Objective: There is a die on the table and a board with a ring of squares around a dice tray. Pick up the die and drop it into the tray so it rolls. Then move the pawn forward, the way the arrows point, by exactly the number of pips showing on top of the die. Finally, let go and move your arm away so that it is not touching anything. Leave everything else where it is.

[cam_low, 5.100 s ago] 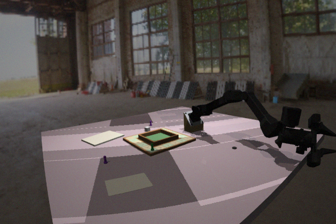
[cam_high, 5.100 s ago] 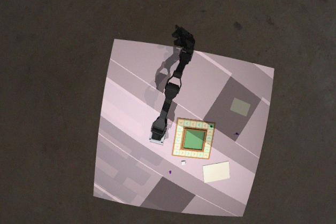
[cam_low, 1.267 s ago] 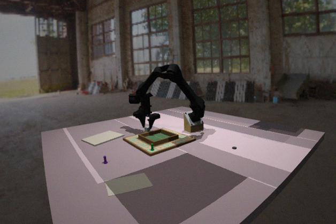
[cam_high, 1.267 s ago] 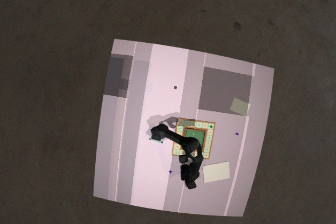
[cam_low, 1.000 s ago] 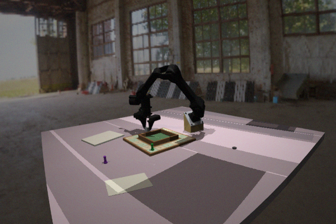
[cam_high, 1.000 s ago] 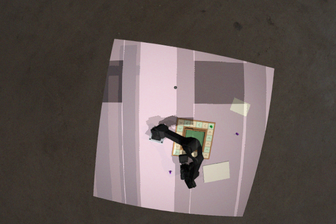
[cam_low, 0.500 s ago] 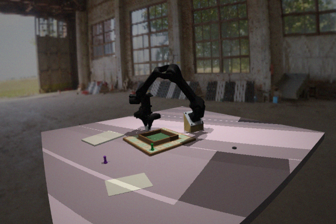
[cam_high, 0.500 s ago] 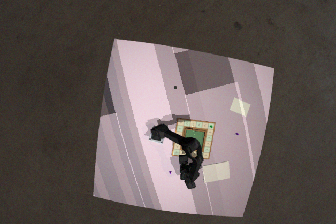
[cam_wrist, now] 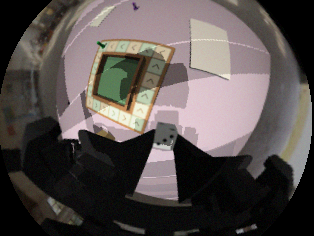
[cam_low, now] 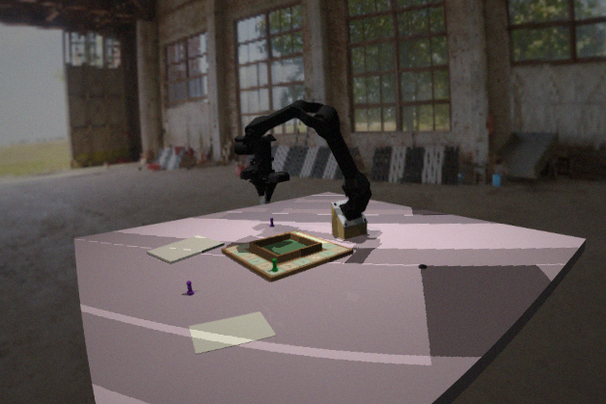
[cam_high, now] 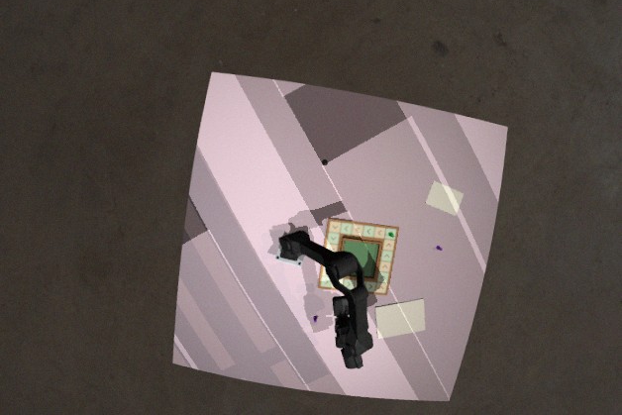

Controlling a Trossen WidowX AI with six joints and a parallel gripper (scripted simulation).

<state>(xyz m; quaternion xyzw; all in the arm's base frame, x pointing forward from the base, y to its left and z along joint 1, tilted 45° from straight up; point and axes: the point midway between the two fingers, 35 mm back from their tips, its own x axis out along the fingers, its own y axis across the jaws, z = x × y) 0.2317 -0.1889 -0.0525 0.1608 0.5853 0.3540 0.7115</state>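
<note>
The grey-white die [cam_wrist: 165, 136] is between the fingertips of my gripper [cam_wrist: 164, 134] [cam_low: 264, 199], which is shut on it and holds it above the table, beyond the board in the exterior view. Dark pips show on a die face in the wrist view. The board [cam_high: 386, 256] [cam_low: 293, 272] [cam_wrist: 150, 80] lies flat with arrowed squares around the green-floored dice tray [cam_high: 369, 252] [cam_low: 289, 246] [cam_wrist: 112, 81], which holds no die. The green pawn [cam_high: 390, 234] [cam_low: 274, 264] [cam_wrist: 101, 45] stands on a corner square. The arm partly hides the board in the top view.
One purple pawn [cam_high: 439, 248] [cam_low: 189, 287] [cam_wrist: 135, 6] and another purple pawn [cam_high: 315, 319] [cam_low: 271, 222] stand off the board. A pale card [cam_high: 444, 197] [cam_low: 233, 332] and a larger pale slab [cam_high: 400, 318] [cam_low: 185, 249] [cam_wrist: 210, 49] lie on the table. A small black disc [cam_high: 324, 161] [cam_low: 423, 266] lies farther off.
</note>
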